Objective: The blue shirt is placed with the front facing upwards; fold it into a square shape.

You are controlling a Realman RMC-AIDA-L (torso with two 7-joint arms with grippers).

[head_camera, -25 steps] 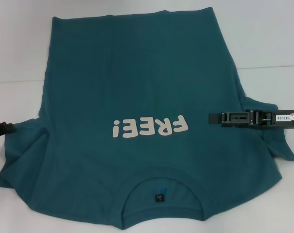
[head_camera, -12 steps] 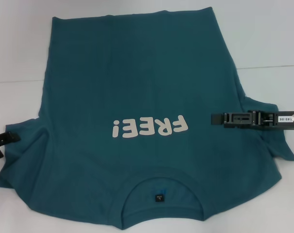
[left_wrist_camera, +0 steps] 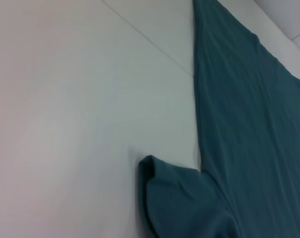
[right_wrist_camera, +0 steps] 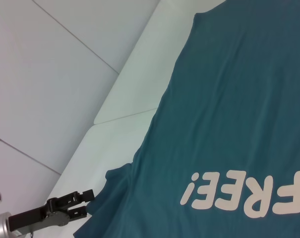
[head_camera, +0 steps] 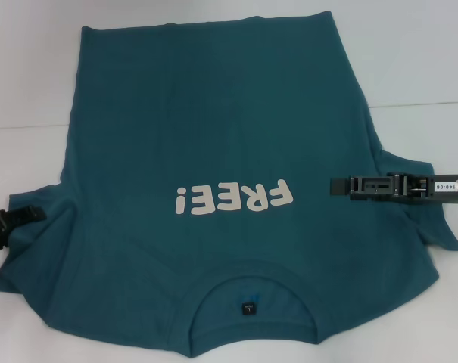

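The blue shirt (head_camera: 213,136) lies spread face up on the white table (head_camera: 410,53), collar (head_camera: 247,302) at the near edge and the cream "FREE!" lettering (head_camera: 234,199) reading upside down in the head view. My left gripper (head_camera: 39,214) sits at the outer edge of the rumpled left sleeve (head_camera: 32,249). The right wrist view shows that gripper (right_wrist_camera: 90,201) open, its fingers beside the sleeve edge. My right gripper (head_camera: 333,185) reaches in over the shirt's right side, just past the lettering, seen edge-on. The left wrist view shows the sleeve (left_wrist_camera: 179,203) and the shirt's side hem.
The right sleeve (head_camera: 437,223) lies bunched under the right arm. Bare white table (left_wrist_camera: 65,124) surrounds the shirt, with thin panel seams (head_camera: 418,102) running across it. The shirt's bottom hem (head_camera: 206,23) lies at the far side.
My left gripper has moved slightly right and down, at the left sleeve's edge. My right gripper has drawn back slightly to the right. The shirt has not shifted.
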